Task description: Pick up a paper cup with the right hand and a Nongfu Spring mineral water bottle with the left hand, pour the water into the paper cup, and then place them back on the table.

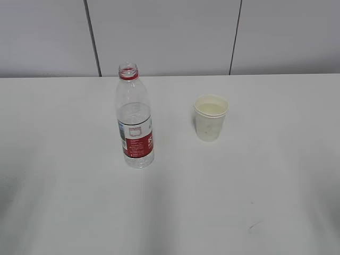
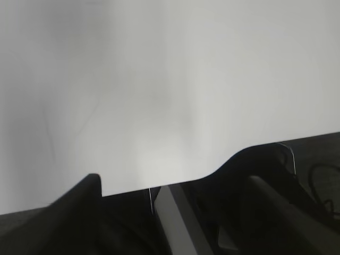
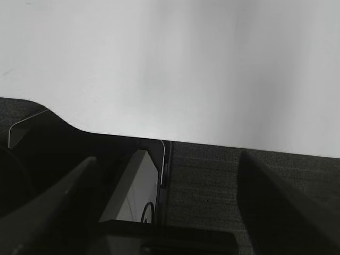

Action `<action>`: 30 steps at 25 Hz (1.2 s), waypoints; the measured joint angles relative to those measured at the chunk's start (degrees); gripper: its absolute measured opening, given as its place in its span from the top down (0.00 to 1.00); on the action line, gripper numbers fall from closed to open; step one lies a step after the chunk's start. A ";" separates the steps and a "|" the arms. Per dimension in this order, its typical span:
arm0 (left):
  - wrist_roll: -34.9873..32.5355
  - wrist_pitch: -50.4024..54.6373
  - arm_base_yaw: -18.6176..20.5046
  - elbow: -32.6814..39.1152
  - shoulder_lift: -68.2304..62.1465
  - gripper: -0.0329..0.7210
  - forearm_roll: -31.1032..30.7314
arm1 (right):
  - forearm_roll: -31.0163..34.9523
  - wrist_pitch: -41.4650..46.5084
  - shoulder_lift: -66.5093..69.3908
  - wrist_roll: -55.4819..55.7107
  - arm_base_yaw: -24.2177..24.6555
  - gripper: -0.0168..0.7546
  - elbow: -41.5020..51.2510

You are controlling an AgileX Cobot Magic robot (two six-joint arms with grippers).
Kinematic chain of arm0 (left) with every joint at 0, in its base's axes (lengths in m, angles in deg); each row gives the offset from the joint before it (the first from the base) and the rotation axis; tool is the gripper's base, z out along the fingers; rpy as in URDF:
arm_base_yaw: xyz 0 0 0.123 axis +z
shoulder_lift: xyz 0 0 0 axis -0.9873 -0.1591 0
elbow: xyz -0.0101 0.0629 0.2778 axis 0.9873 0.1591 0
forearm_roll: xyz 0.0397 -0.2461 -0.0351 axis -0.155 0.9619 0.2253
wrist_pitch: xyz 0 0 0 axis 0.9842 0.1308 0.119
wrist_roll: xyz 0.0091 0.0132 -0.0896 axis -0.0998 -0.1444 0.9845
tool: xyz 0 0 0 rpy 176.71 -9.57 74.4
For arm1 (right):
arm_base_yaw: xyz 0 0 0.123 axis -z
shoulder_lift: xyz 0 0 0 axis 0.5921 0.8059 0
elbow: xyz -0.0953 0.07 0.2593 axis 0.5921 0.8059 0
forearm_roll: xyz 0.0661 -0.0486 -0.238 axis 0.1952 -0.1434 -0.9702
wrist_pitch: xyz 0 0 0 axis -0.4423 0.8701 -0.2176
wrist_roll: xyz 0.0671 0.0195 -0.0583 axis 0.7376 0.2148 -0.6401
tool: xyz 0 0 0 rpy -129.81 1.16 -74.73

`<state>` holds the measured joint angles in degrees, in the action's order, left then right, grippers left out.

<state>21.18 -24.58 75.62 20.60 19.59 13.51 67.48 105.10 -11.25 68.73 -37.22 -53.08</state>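
The Nongfu Spring mineral water bottle [image 1: 135, 125] stands upright and uncapped on the white table [image 1: 69, 159], left of centre, with water [image 1: 134, 114] up to just above its red label. The paper cup [image 1: 210, 118] stands upright to its right, well apart from it. Neither arm shows in the exterior view. In the left wrist view the left gripper [image 2: 175, 223] is open and empty at the table's near edge. In the right wrist view the right gripper [image 3: 164, 212] is also open and empty, over the table edge. Neither wrist view shows the bottle or the cup.
A grey panelled wall [image 1: 170, 32] runs behind the table. A small dark scuff [image 1: 254, 227] marks the table's front right. The wrist views show the table's notched front edge [image 2: 228, 162] and dark floor [image 3: 212, 180] below it.
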 joint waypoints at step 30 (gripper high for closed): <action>-3.29 3.32 0.00 0.34 49.91 0.29 0.06 | 0.12 2.49 -31.03 0.10 0.00 0.22 1.68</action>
<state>17.89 -21.26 75.62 20.94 69.50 13.57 67.61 107.58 -42.28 68.83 -37.22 -51.40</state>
